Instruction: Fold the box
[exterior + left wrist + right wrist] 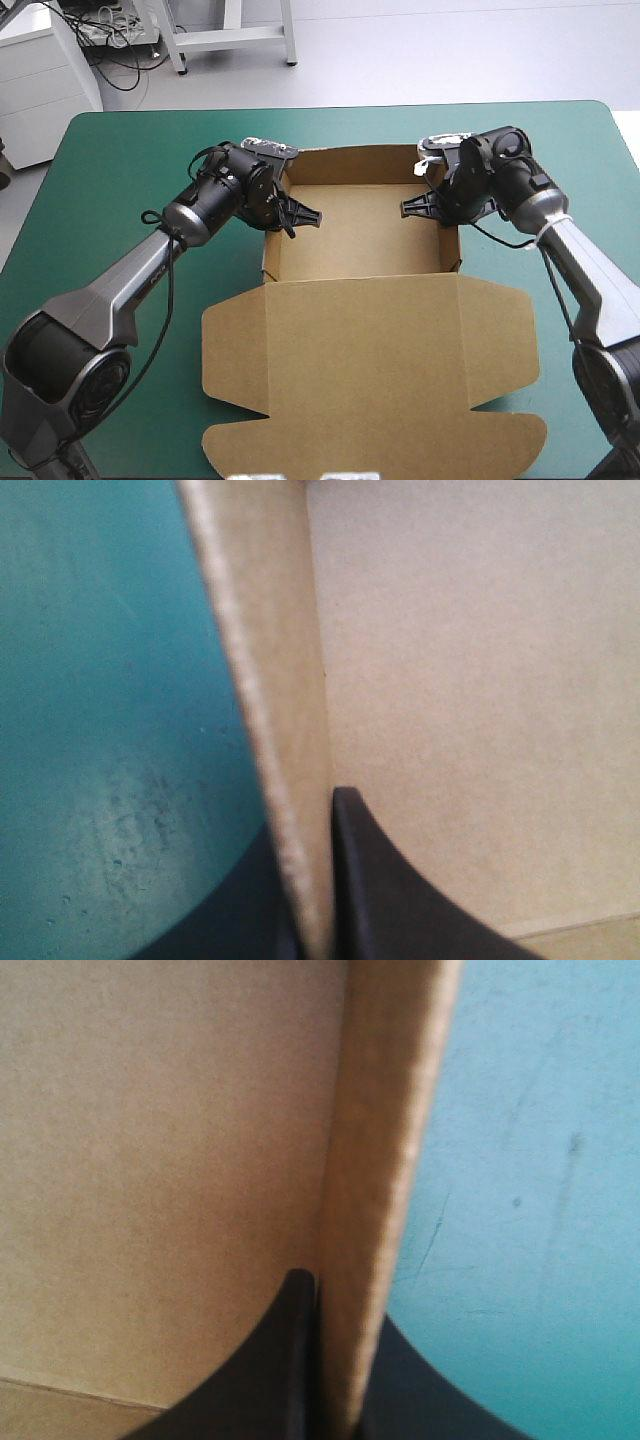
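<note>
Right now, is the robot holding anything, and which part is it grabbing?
Yes, the brown box. The left end effector pinches its left side wall, the right end effector its right side wall, one finger inside, one outside.

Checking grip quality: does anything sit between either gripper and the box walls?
Nothing visible. The left gripper is shut directly on the left wall of the box, the right gripper on the right wall; only board lies in each grip.

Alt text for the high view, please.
A brown box is held as an open tray just above the teal-green table, its lid lying flat toward the near edge. The left hand is shut on the tray's left wall, the right hand on its right wall.
</note>
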`<state>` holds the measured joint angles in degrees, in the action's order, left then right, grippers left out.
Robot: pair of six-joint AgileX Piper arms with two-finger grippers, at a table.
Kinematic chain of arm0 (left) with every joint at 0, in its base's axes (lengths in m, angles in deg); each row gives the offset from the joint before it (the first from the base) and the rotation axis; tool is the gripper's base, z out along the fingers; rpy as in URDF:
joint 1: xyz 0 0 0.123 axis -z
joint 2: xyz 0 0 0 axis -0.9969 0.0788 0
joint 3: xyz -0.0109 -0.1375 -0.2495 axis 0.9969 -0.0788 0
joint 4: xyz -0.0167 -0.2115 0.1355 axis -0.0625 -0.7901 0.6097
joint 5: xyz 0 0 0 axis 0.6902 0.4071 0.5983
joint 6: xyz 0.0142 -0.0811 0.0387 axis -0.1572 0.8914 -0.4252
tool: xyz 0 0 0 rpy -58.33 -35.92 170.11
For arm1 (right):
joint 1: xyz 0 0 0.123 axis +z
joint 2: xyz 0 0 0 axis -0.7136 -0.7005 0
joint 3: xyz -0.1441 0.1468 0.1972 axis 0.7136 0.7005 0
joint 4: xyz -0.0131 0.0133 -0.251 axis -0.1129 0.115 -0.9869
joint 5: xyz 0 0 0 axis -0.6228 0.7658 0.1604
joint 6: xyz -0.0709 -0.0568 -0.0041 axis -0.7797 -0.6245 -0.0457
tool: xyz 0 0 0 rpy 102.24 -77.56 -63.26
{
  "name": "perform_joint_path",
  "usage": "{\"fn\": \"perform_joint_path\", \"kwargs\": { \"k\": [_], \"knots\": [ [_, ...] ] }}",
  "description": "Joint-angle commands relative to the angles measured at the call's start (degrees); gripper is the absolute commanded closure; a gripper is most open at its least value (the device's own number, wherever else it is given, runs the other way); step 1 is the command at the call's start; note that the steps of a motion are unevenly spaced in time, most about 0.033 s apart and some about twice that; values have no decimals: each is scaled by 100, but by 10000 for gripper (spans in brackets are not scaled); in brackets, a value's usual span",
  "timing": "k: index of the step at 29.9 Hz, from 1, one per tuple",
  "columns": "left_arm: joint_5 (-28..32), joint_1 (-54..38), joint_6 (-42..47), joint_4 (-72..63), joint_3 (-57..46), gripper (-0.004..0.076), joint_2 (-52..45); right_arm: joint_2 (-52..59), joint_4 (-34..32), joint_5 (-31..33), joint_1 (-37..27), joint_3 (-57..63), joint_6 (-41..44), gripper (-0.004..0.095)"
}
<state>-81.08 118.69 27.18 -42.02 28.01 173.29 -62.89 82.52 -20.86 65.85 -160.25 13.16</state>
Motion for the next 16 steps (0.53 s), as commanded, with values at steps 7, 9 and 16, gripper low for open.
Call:
{"fn": "perform_joint_path", "kwargs": {
  "k": [7, 9, 16],
  "knots": [
    [36, -256, -531, -699, 178, 744, 216, -381, 516, 193, 42, -149, -377, 931],
    [-69, -402, -683, -970, 178, 743, 243, -417, 532, 167, 42, -149, -392, 931],
    [-191, -549, -881, -996, 178, 718, 256, -503, 547, 101, 42, -149, -413, 930]
  ]
}}
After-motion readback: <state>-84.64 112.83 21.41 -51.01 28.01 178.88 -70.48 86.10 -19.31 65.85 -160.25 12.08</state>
